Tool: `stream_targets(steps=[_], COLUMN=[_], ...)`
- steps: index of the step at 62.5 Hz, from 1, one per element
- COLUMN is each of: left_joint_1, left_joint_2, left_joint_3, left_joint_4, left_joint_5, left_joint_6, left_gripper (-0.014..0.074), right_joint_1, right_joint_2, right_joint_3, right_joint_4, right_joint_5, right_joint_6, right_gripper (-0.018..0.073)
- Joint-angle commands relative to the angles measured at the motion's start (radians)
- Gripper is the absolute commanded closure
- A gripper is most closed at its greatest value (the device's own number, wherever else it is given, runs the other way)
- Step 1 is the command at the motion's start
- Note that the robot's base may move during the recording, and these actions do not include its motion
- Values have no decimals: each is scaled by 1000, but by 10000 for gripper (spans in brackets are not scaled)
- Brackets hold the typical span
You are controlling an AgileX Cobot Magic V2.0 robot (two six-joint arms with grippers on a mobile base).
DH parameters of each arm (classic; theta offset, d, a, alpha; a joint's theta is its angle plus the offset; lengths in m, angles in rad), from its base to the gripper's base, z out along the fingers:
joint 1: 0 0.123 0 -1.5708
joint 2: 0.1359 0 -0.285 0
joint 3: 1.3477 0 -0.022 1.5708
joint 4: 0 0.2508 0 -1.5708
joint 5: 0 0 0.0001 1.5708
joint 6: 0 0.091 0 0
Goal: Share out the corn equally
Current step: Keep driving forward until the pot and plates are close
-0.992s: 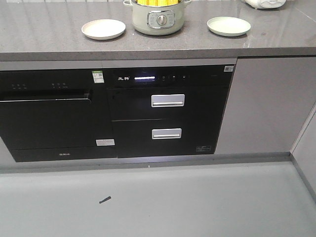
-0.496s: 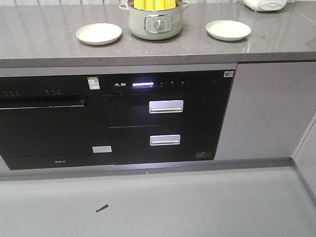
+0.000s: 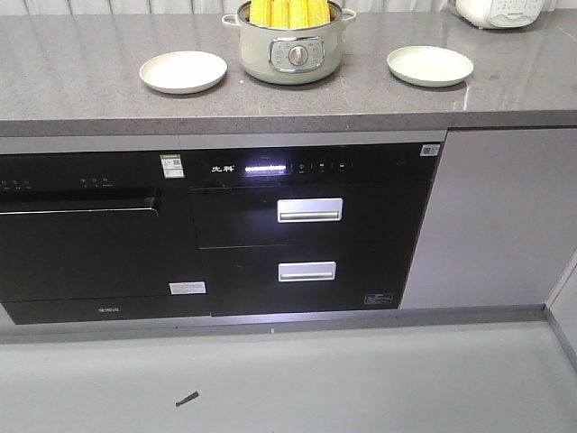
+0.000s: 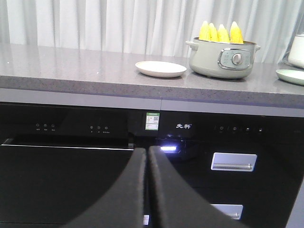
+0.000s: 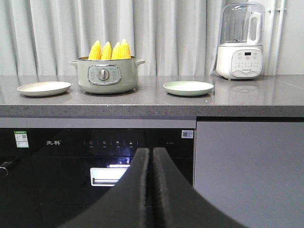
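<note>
While the corn (image 3: 290, 12) stands in the pot (image 3: 293, 56) at top centre, the cream plate (image 3: 183, 71) and green plate (image 3: 430, 66) beside it are bare, so nothing's shared out yet, and the left gripper (image 4: 147, 156) and right gripper (image 5: 152, 156) hang below the counter, fingers pressed together on nothing.

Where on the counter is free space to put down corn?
The cream plate and the green plate are both bare. The counter left of the cream plate is open, also the front strip. Crowded only at the pot, packed with corn.
</note>
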Motion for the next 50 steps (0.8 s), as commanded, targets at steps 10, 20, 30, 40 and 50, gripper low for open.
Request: stream_targets(steps=[10,20,30,40,50], left_joint_1=[2,2,2,2,2], left_joint_2=[-16,-16,-16,-16,-16], left_joint_3=[13,13,13,13,13], left_joint_4=[-8,-8,-8,-8,-8], left_joint_5=[-68,-68,-68,-68,-68], left_joint_6=[1,1,1,1,1], left_gripper=[603,603,603,603,603], right_joint_1=[-6,-6,-6,-6,-6], right_joint_2=[11,11,11,11,11], right_joint_3=[10,10,10,10,10], right_joint_4=[-3,-3,-3,-3,-3], right_joint_5=[-79,-79,-79,-79,-79], right_joint_6=[0,0,0,0,0], right_gripper=[564,564,564,564,564])
